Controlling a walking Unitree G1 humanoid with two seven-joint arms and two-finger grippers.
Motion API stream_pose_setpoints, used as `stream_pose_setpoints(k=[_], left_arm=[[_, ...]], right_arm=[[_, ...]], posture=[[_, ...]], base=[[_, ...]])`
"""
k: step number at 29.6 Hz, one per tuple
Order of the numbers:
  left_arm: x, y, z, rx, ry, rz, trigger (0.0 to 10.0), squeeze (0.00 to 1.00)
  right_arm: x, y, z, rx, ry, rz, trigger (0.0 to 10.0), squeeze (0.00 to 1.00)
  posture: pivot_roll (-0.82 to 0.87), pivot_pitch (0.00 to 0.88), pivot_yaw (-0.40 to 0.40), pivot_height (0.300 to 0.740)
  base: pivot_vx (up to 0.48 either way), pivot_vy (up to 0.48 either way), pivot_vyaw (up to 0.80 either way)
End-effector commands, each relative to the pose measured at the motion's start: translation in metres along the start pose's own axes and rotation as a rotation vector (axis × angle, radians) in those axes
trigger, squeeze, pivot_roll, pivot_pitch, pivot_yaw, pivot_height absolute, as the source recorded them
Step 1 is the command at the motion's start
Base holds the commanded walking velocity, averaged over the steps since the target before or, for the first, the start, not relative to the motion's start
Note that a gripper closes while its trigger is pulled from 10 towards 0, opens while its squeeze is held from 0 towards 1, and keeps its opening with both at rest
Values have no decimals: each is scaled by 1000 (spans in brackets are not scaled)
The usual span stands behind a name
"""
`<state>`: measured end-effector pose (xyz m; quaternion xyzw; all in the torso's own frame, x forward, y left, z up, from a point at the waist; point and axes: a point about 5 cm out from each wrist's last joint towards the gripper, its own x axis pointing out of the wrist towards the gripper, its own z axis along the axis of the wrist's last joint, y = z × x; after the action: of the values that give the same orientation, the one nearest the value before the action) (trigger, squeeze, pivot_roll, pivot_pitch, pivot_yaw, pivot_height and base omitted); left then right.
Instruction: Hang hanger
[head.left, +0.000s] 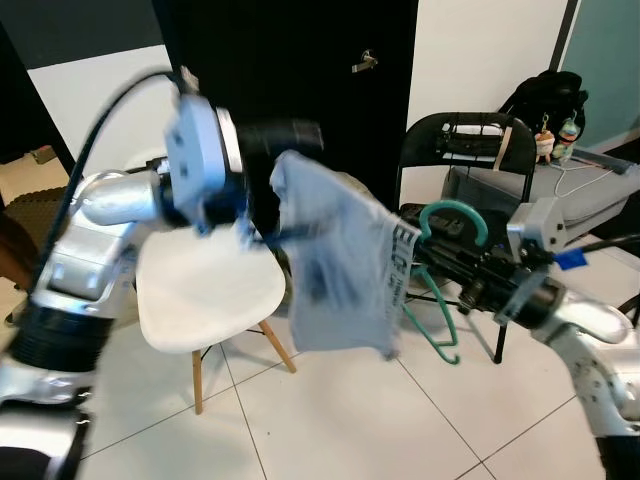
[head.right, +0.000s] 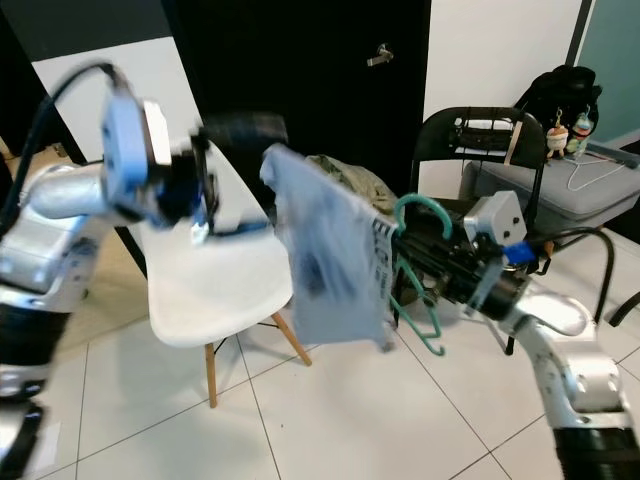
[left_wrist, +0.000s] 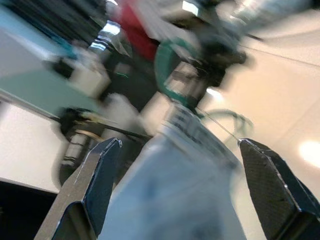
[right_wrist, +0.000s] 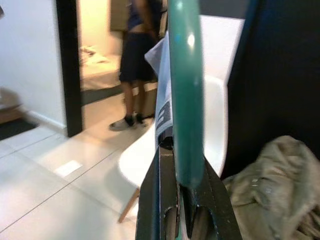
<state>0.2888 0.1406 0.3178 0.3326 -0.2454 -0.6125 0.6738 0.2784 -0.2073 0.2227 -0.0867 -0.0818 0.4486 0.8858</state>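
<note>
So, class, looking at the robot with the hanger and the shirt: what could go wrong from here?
1. The blue shirt hangs bunched towards one side of the green hanger, so it may slide off.
2. The left gripper is open around the cloth, so it gives no support.
3. The right gripper pinches the hanger narrowly; it might twist.

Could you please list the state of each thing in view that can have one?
Hanger: held in the right gripper, carrying the shirt.
Shirt: draped on the hanger, its far end at the left gripper.
Right gripper: shut on the hanger.
Left gripper: fingers spread wide either side of the shirt.
White chair: upright, seat bare.
Black chair: upright.
Door: shut.
</note>
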Motion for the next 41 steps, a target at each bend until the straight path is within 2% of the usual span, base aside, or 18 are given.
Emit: stream_pose_setpoints(k=[1,5,6,10,14,16,17,25,26,28,29,30,31,33,35,39,40,41], left_arm=[[0,-4,-2,14,50,-94,10000,0],[2,1,-4,56,111,-162,10000,0],[6,2,-5,64,115,-186,10000,0],[14,1,-7,73,115,-218,10000,0],[21,1,-9,79,118,-227,10000,0],[22,1,-10,76,120,-237,10000,0],[20,-3,-15,52,161,-283,10000,0],[18,-6,-20,40,209,-313,10000,0],[16,-7,-26,30,260,-321,10000,0],[16,-7,-26,30,260,-321,10000,0],[14,-9,-34,13,322,-328,10000,0],[14,-9,-34,13,322,-328,10000,0],[12,-9,-42,-4,391,-329,10000,0],[12,-9,-42,-4,391,-329,10000,0],[9,-10,-53,-17,483,-335,10000,0],[8,-11,-57,-22,521,-337,10000,0],[7,-12,-60,-32,544,-347,9137,0],[7,-12,-60,-32,544,-347,9137,0]], right_arm=[[6,9,3,-4,-8,72,0,0],[14,20,1,-1,9,154,0,0],[18,27,-2,5,17,199,0,0],[25,38,-6,11,32,264,0,0],[28,44,-7,16,35,295,0,0],[28,46,-7,17,36,305,0,0],[26,46,-6,16,36,313,0,0],[26,46,-5,15,36,317,0,0],[26,46,-5,15,34,320,0,0],[26,46,-5,15,34,320,0,0],[26,46,-4,13,31,322,0,0],[26,46,-4,13,31,322,0,0],[26,46,-4,11,30,323,0,0],[26,46,-4,11,30,323,0,0],[26,47,-3,8,28,324,0,0],[26,47,-3,6,28,325,0,0],[27,48,-3,6,29,324,0,0],[27,48,-3,6,29,324,0,0]], posture=[[-13,0,64,740],[-11,0,71,740],[-11,0,71,740],[-15,0,76,740],[-18,0,77,740],[-21,0,79,740],[-21,0,79,740],[-20,0,81,740],[-18,0,81,740],[-18,0,81,740],[-19,0,81,740],[-19,0,81,740],[-20,0,83,740],[-20,0,83,740],[-23,0,85,740],[-24,0,85,740],[-24,0,85,740],[-24,0,85,740]], base=[[0,0,0],[0,0,0],[0,0,0],[0,0,0],[0,0,0],[0,0,0],[0,0,0],[0,0,0],[0,0,0],[0,0,0],[0,0,0],[0,0,0],[0,0,0],[0,0,0],[0,0,0],[0,0,0],[0,0,0],[0,0,0]])
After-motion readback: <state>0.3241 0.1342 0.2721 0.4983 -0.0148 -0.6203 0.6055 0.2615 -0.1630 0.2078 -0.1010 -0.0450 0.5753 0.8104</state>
